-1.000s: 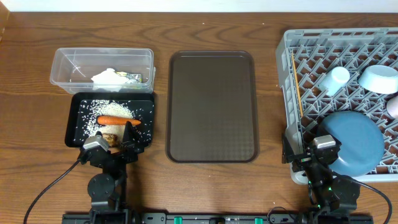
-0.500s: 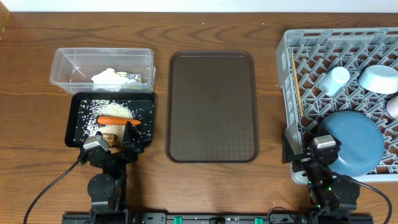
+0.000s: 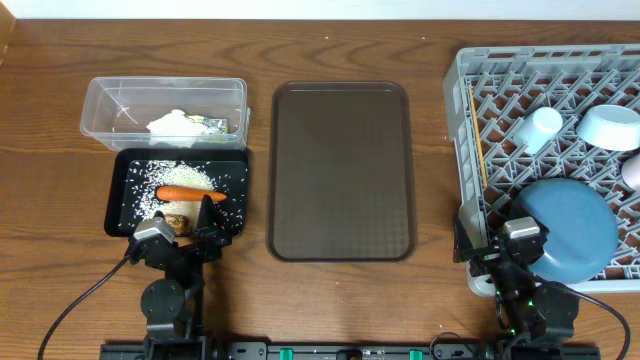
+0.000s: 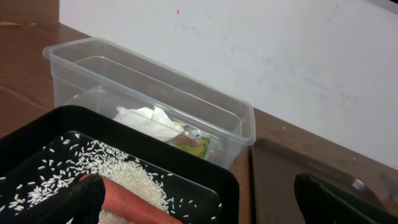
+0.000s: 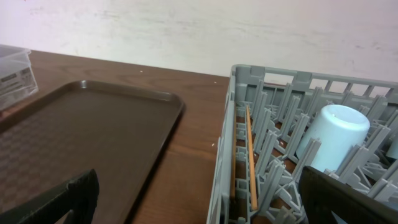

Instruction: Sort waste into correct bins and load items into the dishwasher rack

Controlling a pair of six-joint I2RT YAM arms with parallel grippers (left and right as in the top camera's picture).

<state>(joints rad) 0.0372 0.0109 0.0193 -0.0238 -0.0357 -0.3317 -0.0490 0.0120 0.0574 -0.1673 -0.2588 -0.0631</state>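
step: final check (sorting looked finished) | left fingers (image 4: 73,200) stood spread, empty, by black tray (image 3: 114,205) holding carrot (image 3: 185,193) | right fingers (image 5: 59,202) spread, empty, at rack (image 3: 462,120) carrying plate (image 3: 575,225) | next: likely just retreat

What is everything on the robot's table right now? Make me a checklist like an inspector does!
Surface: brown wooden table.
Job's things: rice, carrot and brown lump lie in the black tray; tissue and wrapper in the clear tub; plate, bowl, cup, second cup and chopsticks in the grey rack.
Clutter: brown serving tray, nothing on it.
Grippers: left gripper open over the black tray's near edge; right gripper open at the rack's near corner; both hold nothing.
Cables: left cable and right cable, black, trailing from the grippers.
Surroundings: white wall.
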